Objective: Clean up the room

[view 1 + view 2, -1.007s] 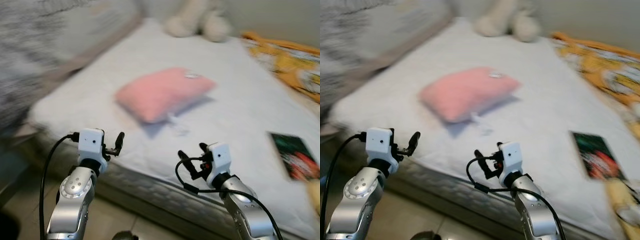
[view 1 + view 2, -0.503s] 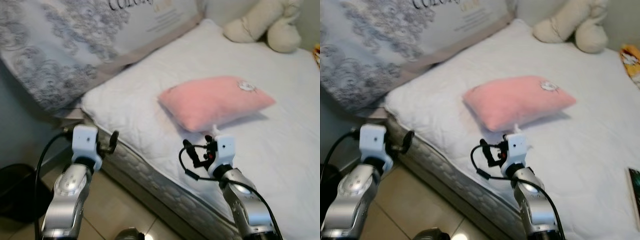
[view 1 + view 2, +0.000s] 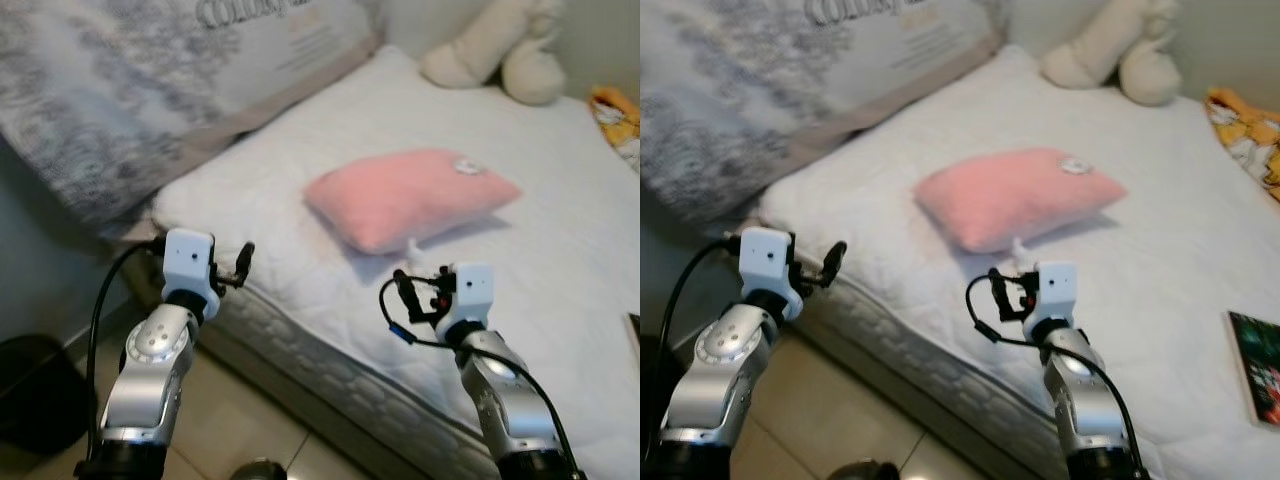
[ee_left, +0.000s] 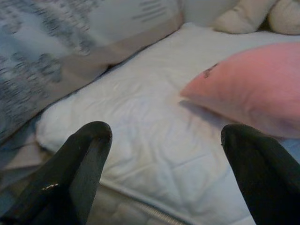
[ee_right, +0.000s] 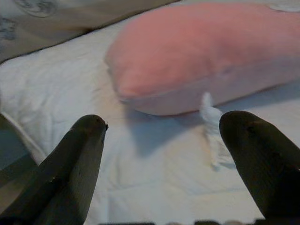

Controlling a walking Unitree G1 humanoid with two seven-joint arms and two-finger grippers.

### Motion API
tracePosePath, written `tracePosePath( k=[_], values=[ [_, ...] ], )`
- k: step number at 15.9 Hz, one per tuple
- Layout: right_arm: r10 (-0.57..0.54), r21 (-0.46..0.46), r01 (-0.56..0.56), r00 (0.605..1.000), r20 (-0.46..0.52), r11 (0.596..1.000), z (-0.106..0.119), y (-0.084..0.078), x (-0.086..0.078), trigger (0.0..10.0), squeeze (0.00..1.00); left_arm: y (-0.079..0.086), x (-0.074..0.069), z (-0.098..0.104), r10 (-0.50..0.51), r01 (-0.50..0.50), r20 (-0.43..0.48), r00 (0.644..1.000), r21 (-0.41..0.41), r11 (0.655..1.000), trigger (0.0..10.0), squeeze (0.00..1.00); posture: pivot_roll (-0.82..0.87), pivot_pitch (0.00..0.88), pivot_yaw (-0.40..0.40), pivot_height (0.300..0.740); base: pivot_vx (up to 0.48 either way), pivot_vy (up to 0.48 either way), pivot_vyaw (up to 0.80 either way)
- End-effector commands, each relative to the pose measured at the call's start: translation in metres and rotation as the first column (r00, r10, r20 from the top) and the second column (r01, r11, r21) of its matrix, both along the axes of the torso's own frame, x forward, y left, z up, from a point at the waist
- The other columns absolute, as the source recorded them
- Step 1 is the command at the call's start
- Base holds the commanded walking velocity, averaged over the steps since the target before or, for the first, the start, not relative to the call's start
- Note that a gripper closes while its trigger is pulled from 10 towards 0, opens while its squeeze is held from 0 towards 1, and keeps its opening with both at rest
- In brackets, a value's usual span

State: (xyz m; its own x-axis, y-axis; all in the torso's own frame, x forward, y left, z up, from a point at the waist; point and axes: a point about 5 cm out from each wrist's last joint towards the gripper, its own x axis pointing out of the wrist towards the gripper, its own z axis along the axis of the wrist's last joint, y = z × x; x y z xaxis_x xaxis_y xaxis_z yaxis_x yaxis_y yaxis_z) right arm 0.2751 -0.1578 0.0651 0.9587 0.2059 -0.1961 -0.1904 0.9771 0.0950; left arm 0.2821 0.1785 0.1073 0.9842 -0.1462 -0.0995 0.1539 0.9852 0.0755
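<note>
Standing at the near edge of the bed [image 3: 300, 190], the robot looks to be in the approach step of the tidy-up, with nothing yet picked up. The pink pillow [image 3: 410, 195] lies flat in the middle of the mattress, a small white tag trailing from its near side and a little white patch on its top near the far end. A large patterned pillow [image 3: 150, 90] leans at the head of the bed along the left edge, and a cream plush toy [image 3: 490, 55] sits at the far corner. A book or card with a dark cover [image 3: 1258, 380] lies flat near the right edge of the bed, and something orange and yellow [image 3: 1245, 130] shows further up that same edge.

The right gripper [image 5: 164, 140] hovers over the near edge of the bed, fingers spread wide and empty, aimed at the pink pillow, which lies just beyond the fingertips. The left gripper [image 4: 164, 154] is held off the near left corner of the bed, likewise spread and empty, looking across the bare sheet towards the pillow's end.

My judgement is that the pink pillow is the first target. The next move calls for pushing the right gripper forward and down so its fingers straddle the pillow's near edge, then closing on the soft fabric. The stuffing will squash, so a deep bite is wiser than a pinch at the seam.
</note>
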Motion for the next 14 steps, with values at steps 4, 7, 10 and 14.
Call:
tracePosePath(
  k=[4,7,10,14],
  values=[
    [0.006,0.007,-0.006,1.0,-0.01,1.0,0.002,0.002,0.001,10.0,0.0,-0.008,0.002,-0.002,-0.045,0.045,-0.014,0.999,0.013,0.999,10.0,0.0,0.0,0.0,0.004,0.74,0.328,0.0,0.4],
    [0.035,0.017,-0.035,0.999,-0.011,0.999,0.0,0.008,-0.003,10.0,0.0,-0.008,0.002,-0.001,-0.05,0.05,-0.01,0.999,0.015,0.999,10.0,0.0,0.0,0.0,0.003,0.74,0.31,0.0,0.0],
    [-0.027,0.025,0.027,1.0,-0.015,0.999,0.0,0.003,-0.004,10.0,0.0,-0.008,0.001,-0.002,-0.051,0.051,-0.013,0.999,0.013,0.999,10.0,0.0,-0.01,0.0,0.007,0.74,0.199,0.0,-0.75],
    [-0.103,-0.003,0.103,0.995,-0.01,0.995,0.0,-0.01,-0.007,10.0,0.0,-0.016,0.002,-0.005,-0.071,0.071,-0.034,0.997,-0.013,0.997,10.0,0.0,-0.01,0.0,0.014,0.74,0.0,0.0,0.0]
  ],
)
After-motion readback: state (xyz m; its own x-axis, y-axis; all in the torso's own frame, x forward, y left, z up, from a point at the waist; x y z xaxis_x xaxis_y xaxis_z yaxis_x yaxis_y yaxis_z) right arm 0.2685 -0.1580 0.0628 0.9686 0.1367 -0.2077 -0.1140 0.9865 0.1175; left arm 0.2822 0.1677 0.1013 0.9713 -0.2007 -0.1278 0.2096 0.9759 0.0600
